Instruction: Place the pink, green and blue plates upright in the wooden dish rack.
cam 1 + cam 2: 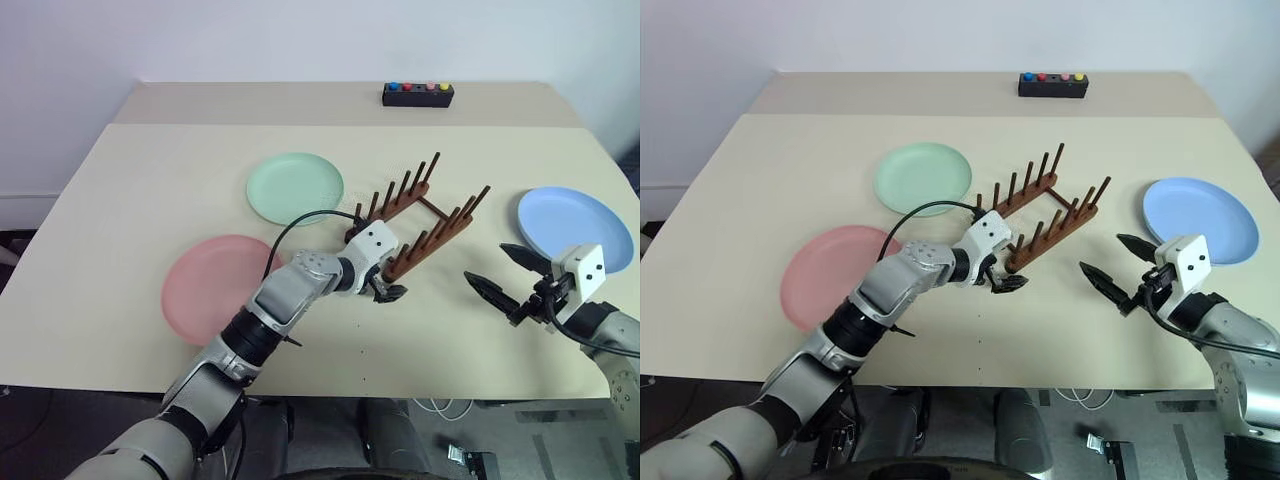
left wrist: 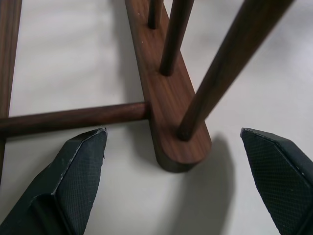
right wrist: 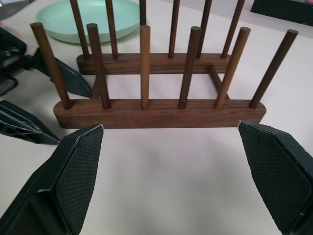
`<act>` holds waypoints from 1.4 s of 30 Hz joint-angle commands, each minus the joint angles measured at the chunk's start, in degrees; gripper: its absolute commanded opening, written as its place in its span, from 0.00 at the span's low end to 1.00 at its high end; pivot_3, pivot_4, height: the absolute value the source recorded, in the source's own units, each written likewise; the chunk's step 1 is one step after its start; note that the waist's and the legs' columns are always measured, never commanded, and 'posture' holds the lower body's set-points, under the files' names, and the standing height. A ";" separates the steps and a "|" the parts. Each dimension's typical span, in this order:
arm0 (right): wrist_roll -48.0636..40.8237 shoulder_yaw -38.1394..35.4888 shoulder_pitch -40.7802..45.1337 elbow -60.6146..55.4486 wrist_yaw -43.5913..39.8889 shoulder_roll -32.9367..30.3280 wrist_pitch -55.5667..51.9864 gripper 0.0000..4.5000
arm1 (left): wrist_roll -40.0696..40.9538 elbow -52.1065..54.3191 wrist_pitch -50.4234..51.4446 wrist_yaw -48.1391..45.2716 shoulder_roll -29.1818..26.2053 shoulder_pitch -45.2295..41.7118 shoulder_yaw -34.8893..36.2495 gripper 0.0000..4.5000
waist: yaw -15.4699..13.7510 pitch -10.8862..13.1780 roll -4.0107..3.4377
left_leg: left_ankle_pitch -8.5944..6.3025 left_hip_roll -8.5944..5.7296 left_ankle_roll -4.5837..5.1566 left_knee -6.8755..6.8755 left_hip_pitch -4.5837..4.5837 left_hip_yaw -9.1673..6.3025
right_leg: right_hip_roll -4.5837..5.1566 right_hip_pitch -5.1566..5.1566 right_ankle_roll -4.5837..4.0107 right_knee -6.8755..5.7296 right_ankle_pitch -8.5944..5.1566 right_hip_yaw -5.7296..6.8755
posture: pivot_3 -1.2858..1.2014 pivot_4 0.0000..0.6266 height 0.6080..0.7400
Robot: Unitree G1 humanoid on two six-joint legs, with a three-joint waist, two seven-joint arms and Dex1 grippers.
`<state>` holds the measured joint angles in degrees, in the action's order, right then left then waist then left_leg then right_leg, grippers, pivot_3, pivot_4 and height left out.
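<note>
Left gripper [image 1: 388, 293], fingers apart, straddles the wooden dish rack [image 1: 425, 215] end; pink plate [image 1: 215, 287], green plate [image 1: 295, 188], blue plate [image 1: 575, 227] lie flat beside it, none racked.

Empty wooden dish rack [image 1: 420, 220], three flat plates [image 1: 295, 188]

Bright, even light — soft shadows, sharp.

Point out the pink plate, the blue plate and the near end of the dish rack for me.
pink plate [image 1: 205, 285], left eye view, bare middle.
blue plate [image 1: 570, 222], left eye view, centre.
wooden dish rack [image 2: 178, 149], left wrist view, rounded near end of one rail.
</note>
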<state>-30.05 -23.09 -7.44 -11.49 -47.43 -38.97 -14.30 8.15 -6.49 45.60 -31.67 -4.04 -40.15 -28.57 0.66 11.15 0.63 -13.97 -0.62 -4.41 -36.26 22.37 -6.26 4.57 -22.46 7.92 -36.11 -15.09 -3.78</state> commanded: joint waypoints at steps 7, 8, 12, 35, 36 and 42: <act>-2.38 -1.51 -2.07 -4.06 -0.81 -1.16 -3.82 1.00 | -2.76 -0.67 -3.17 -1.18 0.27 -0.19 -0.31 0.19 | -0.01 -0.01 -0.02 | 0.00 0.00 0.00 0.00 -0.01 -0.02 | 0.00 0.02 0.01 0.00 -0.01 0.01 | 0.52 0.24 0.96; -2.34 -1.40 -2.17 -4.19 -0.99 -1.39 -4.30 1.00 | -3.54 -0.61 -4.74 -1.73 -0.54 -0.12 -0.77 0.19 | 0.04 -0.01 -0.02 | 0.00 0.00 0.00 -0.01 -0.01 -0.01 | 0.00 0.02 0.01 0.00 -0.01 0.00 | 0.52 0.24 0.96; -2.24 -0.71 -3.45 -4.71 -2.15 -2.87 -6.65 1.00 | -3.79 -0.06 -11.61 -6.16 -3.15 0.48 -0.69 0.19 | 0.15 -0.01 -0.03 | 0.00 0.00 0.00 0.06 0.00 -0.01 | 0.00 -0.05 0.01 -0.01 -0.01 0.01 | 0.52 0.24 0.96; -2.06 -5.10 -9.30 -4.65 -5.22 -5.58 -7.20 1.00 | -5.44 -5.90 -30.29 -27.55 -11.93 -0.94 0.02 0.19 | 0.10 -0.01 -0.03 | -0.01 0.00 0.01 0.03 0.04 0.00 | 0.01 -0.07 0.02 -0.01 -0.01 0.00 | 0.52 0.24 0.96; -2.06 -5.19 -9.35 -4.69 -5.23 -5.65 -7.18 1.00 | -5.53 -6.79 -30.52 -27.45 -11.75 -1.25 0.32 0.19 | 0.09 -0.01 -0.03 | -0.01 0.00 0.01 0.03 0.04 0.00 | 0.01 -0.07 0.01 -0.01 -0.01 0.00 | 0.52 0.24 0.96; -1.83 -5.29 -9.28 -4.63 -5.09 -5.75 -6.99 1.00 | -5.95 -9.26 -31.89 -27.48 -11.58 -2.04 0.91 0.19 | 0.15 -0.01 -0.02 | -0.01 0.00 0.01 0.04 0.04 0.00 | 0.01 -0.06 0.02 -0.01 -0.01 0.00 | 0.52 0.24 0.96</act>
<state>-31.58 -26.08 -16.71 -13.94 -52.37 -43.87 -21.69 2.31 -16.28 15.16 -59.14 -15.66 -40.95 -29.56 0.82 11.14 0.60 -13.98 -0.62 -4.39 -36.22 22.41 -6.26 4.58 -22.53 7.94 -36.13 -15.10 -3.78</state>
